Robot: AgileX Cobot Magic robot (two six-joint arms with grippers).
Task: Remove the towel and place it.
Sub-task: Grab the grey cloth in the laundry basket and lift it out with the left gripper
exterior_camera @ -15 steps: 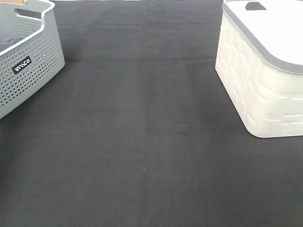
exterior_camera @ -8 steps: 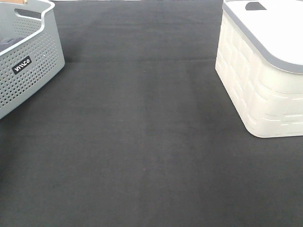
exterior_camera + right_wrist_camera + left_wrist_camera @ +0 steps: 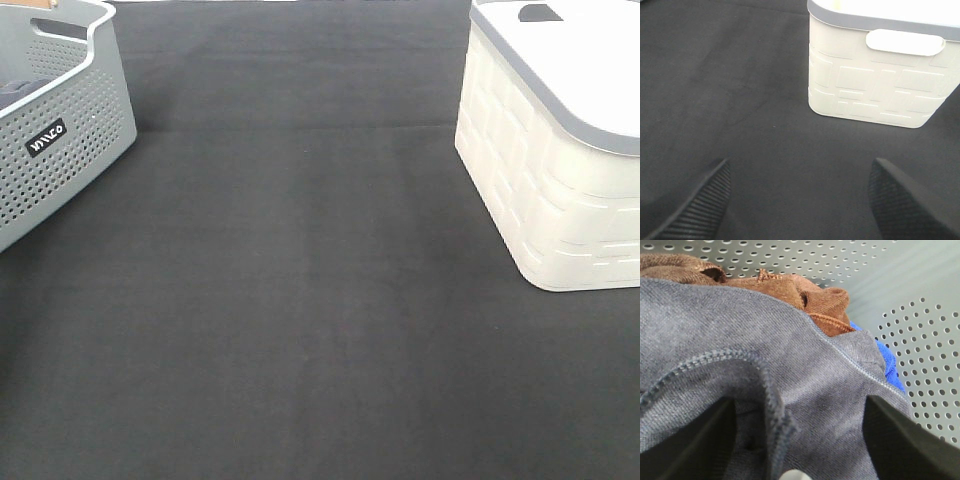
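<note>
We find the towel (image 3: 805,375) heaped in the grey perforated basket (image 3: 925,335), over a brown cloth (image 3: 815,300). The left gripper (image 3: 797,402) straddles its hemmed fold, jaws spread, nothing clamped. The right gripper (image 3: 800,170) hangs released. We advise pinching that fold alone, sparing the brown cloth.

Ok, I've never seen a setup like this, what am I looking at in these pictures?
It is a robot with two arms, each ending in a two-fingered gripper. One picture looks down from a high camera at a black table with a grey perforated basket and a white bin. The other two come from wrist cameras. The left gripper is inside the grey basket, open astride a greyish towel, a brown cloth and a blue cloth beside it. The right gripper hangs open above the table, holding nothing.
</note>
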